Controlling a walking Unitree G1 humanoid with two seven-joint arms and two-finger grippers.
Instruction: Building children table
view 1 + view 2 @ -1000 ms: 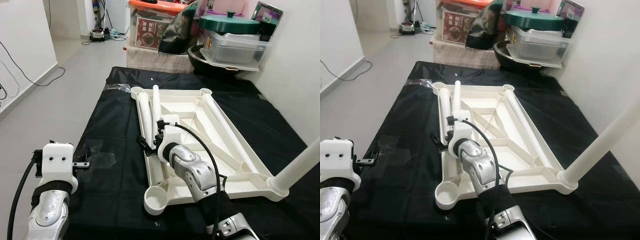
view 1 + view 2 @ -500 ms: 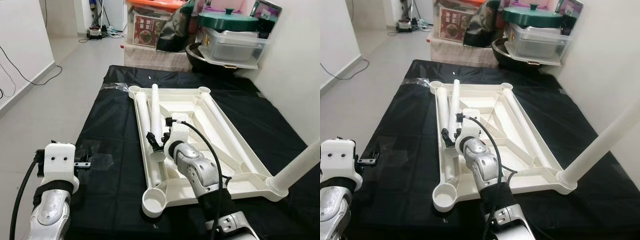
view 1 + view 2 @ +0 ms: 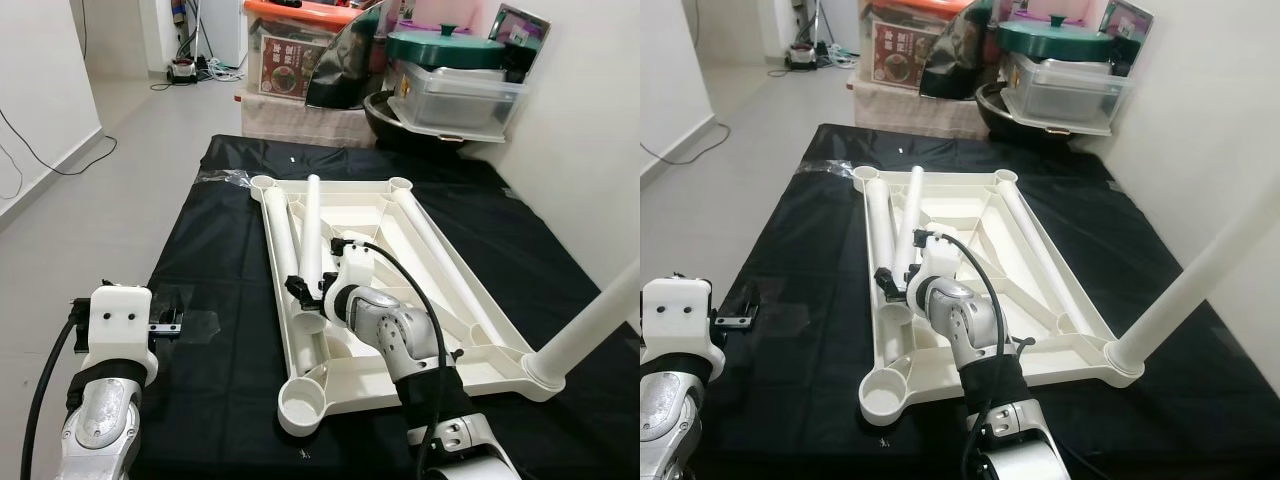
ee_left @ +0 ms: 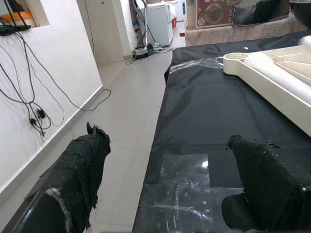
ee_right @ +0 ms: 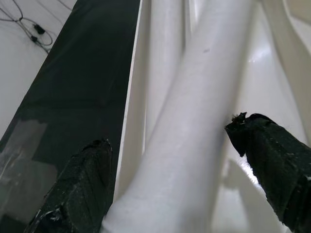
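Tabletop (image 3: pixel 440 262) upturned, three loose legs (image 3: pixel 311 225) inside; right tool (image 5: pixel 170 179) wide astride one; left tool (image 4: pixel 165 189) wide.

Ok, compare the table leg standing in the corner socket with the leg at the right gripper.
The mounted leg stands up out of the near right corner socket of the upturned tabletop; the loose leg lies inside the tabletop, along its left side. The right gripper straddles the loose leg with open fingers; nothing touches the mounted one. Both are plain white tubes.
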